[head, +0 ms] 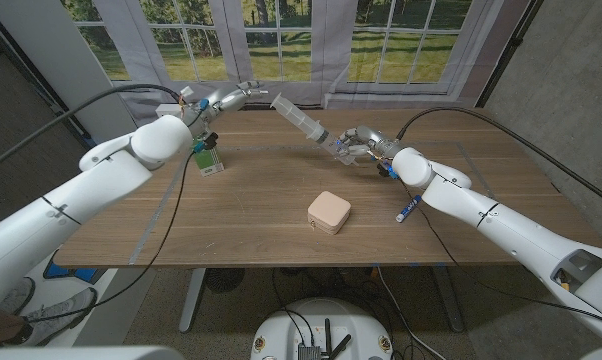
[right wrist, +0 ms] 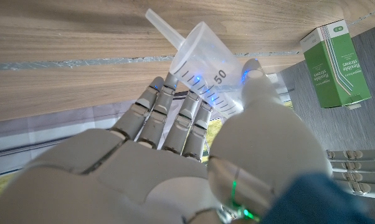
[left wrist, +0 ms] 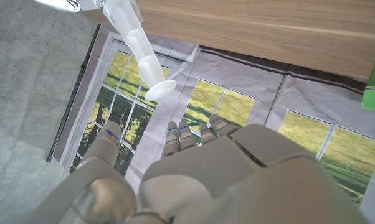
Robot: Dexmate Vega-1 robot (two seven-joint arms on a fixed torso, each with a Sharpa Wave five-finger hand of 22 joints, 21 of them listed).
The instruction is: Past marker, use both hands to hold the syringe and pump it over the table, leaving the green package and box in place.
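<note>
A clear syringe [head: 303,121] hangs tilted above the table's far middle. My right hand [head: 356,146] grips its barrel [right wrist: 206,70] between thumb and fingers, near the "50" mark. The plunger end [left wrist: 151,70] points toward my left hand [head: 229,97], whose fingers [left wrist: 190,135] reach toward it with a small gap and hold nothing. A green package [head: 209,158] stands on the table under the left forearm, also seen as the green package [right wrist: 336,62]. The cream box [head: 329,212] sits in the table's middle front. A blue marker [head: 408,208] lies beside the right forearm.
The wooden table [head: 251,215] runs to a window wall at the back. Black cables [head: 461,115] trail from both arms across the back corners. Tape lines [head: 161,215] mark the table's left side.
</note>
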